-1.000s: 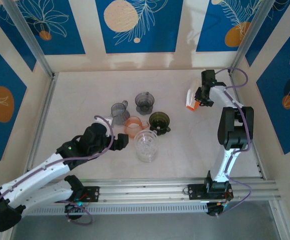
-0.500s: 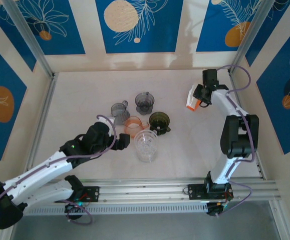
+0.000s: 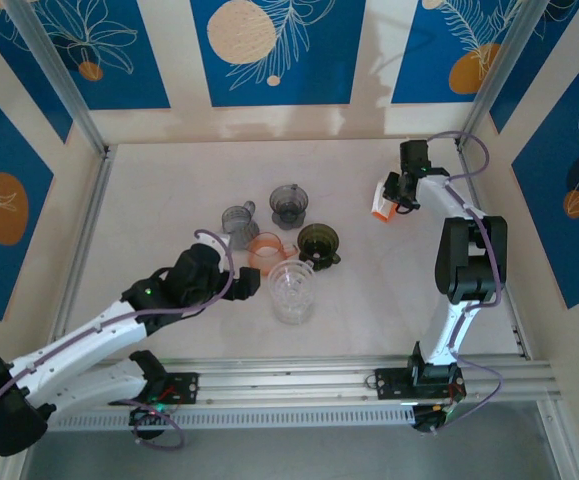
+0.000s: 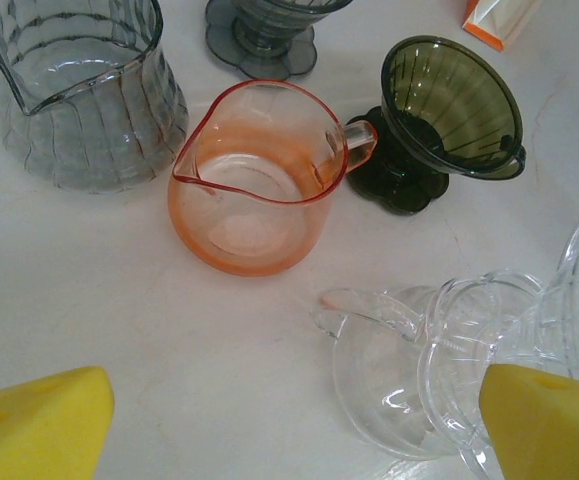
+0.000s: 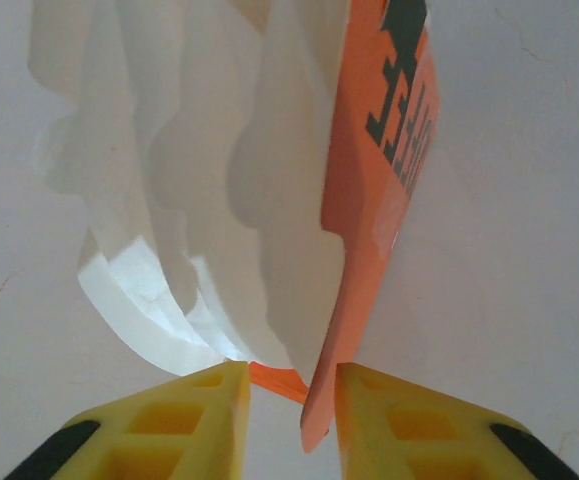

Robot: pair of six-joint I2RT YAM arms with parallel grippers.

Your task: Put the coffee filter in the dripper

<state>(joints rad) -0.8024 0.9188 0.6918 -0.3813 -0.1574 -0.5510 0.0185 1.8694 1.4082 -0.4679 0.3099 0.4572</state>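
Note:
White coffee filters sit fanned in an orange pack on the table at the back right. My right gripper has its jaws narrowed on the pack's orange flap and lower edge. A clear dripper rests on a clear server at the centre front. A dark green dripper and a grey dripper stand behind it. My left gripper hovers open beside the clear server, nothing between its fingers.
An orange pitcher and a grey ribbed pitcher crowd the drippers in the middle. Frame posts and printed walls close in the back and sides. A metal rail runs along the near edge.
The right gripper's jaws widened, then narrowed again on the pack, and its wrist shifted a little left. The left arm crept slightly toward the clear dripper.

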